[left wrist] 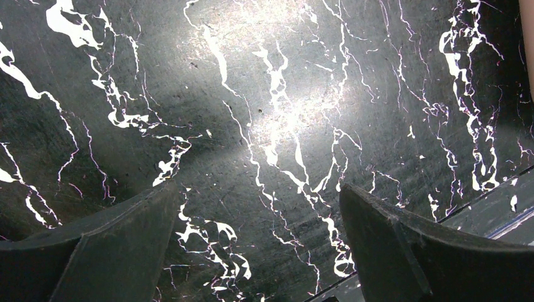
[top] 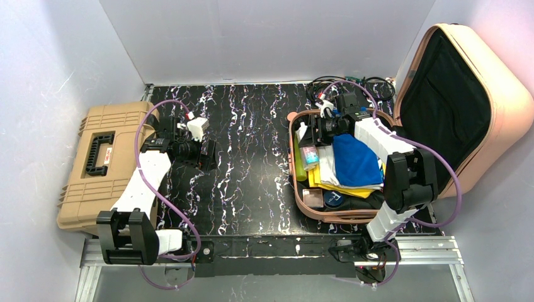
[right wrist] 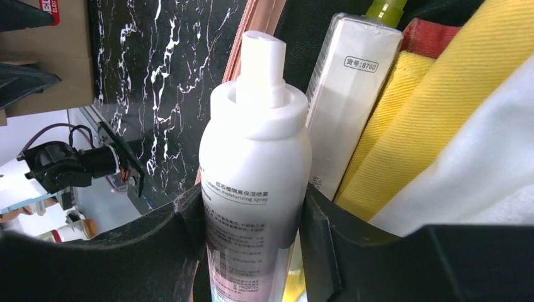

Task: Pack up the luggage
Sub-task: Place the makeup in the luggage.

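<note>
The luggage [top: 504,104], a peach-pink hard-shell case, lies open on the right side of the worktop [top: 252,126]. Its lid [top: 444,94] is raised and tilted against the right wall, the black lining facing the arms, and its lower half lies flat on the worktop with its rim showing all round. That lower half is full: a blue cloth [top: 356,160] lies on top in the middle, over a white cloth [right wrist: 478,189] and a yellow cloth [right wrist: 428,126], and a round dark tin [top: 334,199] sits at the near edge. Along the left wall of the case a clear boxed bottle with a green cap [right wrist: 352,94] lies just beside the yellow cloth. Next to it is a white spray bottle [right wrist: 255,145], with printed text on its body. The right fingers [right wrist: 157,245] reach into the far left corner of the case and pinch this spray bottle, one pad pressed against each side of its body. The left fingers [left wrist: 119,239] are spread wide with nothing between them, over bare marbled worktop on the left side, well apart from the luggage. A tan ribbed toolbox [top: 82,189] with a black handle lies at the left edge of the worktop, beside the left arm. A bundle of dark cables [top: 352,82] lies by the back wall, behind the case.
</note>
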